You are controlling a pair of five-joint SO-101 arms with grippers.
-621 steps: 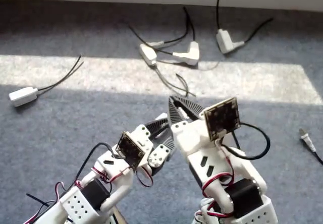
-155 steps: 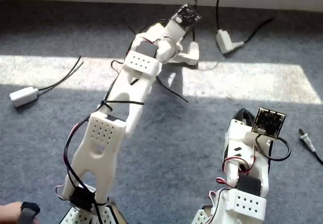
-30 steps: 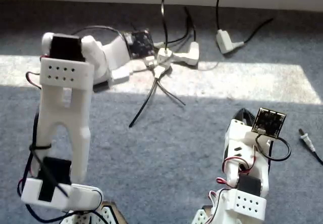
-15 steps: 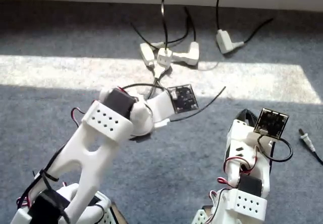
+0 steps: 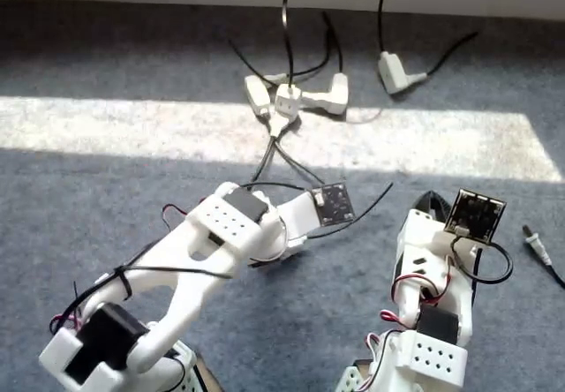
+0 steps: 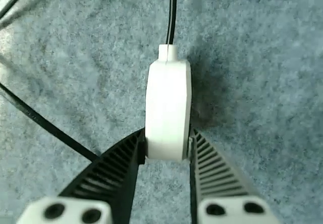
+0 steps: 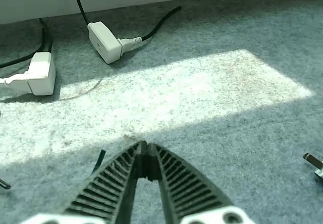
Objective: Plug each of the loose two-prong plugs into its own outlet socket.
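The left arm (image 5: pixel 221 242) stretches low over the grey carpet (image 5: pixel 106 207) towards the middle of the floor. Its left tool (image 6: pixel 166 139) is clamped on a white corded block (image 6: pixel 168 103), one finger pressed on each flat side; whether that block is a plug or a socket I cannot tell. The black cable (image 6: pixel 171 12) runs straight out of the block's far end, and the block sits just over the carpet.

Further back, in the middle, a cluster of white blocks (image 5: pixel 288 101) lies at the edge of a sunlit strip (image 5: pixel 106 127), their cords tangled together. To the right of them a single white socket (image 5: pixel 395 72) lies on its own.

The right arm (image 5: pixel 433 304) is folded back near its base, the right tool (image 7: pixel 147 151) pinched together with nothing in it. A small two-prong plug (image 5: pixel 535 243) lies loose on the carpet at the far right, well apart from every socket.
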